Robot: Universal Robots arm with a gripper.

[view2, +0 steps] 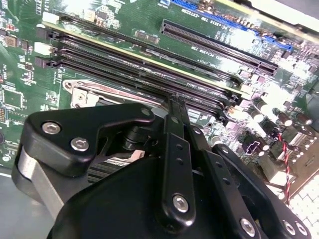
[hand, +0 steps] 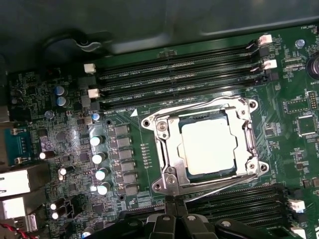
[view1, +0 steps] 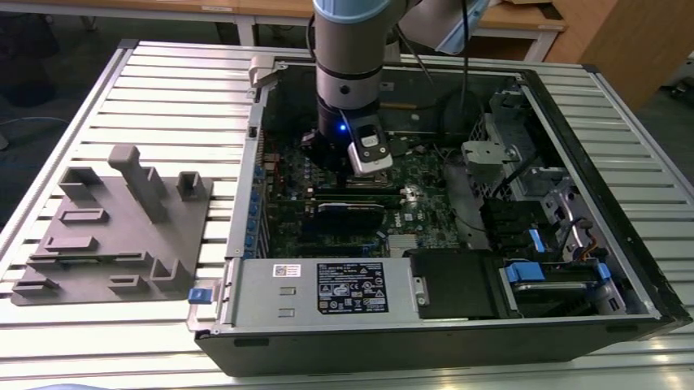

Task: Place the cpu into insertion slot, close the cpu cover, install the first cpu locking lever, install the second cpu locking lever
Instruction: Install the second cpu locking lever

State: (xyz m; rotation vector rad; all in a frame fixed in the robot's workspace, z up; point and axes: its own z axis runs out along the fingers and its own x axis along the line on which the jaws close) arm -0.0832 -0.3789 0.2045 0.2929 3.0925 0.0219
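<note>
**Claw over the closed socket, fingers together**

First wrist view looks down on the green board [hand: 65,134], where the cpu [hand: 208,147] lies flat in the slot [hand: 238,172], its pale metal top showing through the cut-out of the cover [hand: 172,149]. The cover lies down flat around the chip, a silvery frame with screws at its corners. Thin wire levers run along two sides of the socket: one [hand: 197,104] on the side away from the claw, one [hand: 219,188] on the side nearest it. Whether either is latched under its hook cannot be told.

The claw [hand: 174,205] sits just beside the socket's near edge, its black fingertips pressed together to a point close to the near lever. Whether the tips touch the wire cannot be told. In the second wrist view the claw [view2: 175,102] shows the same: fingers [view2: 174,149] brought together with nothing seen between them, the tips just short of the long black memory slots [view2: 149,62] beyond, with a corner of the socket's metal frame [view2: 82,92] showing past the claw's body.

In the exterior view the arm [view1: 349,73] reaches straight down into the open computer case [view1: 434,325]; a grey fixture block [view1: 119,236] lies on the slatted table [view1: 162,89] well apart from the claw.
</note>
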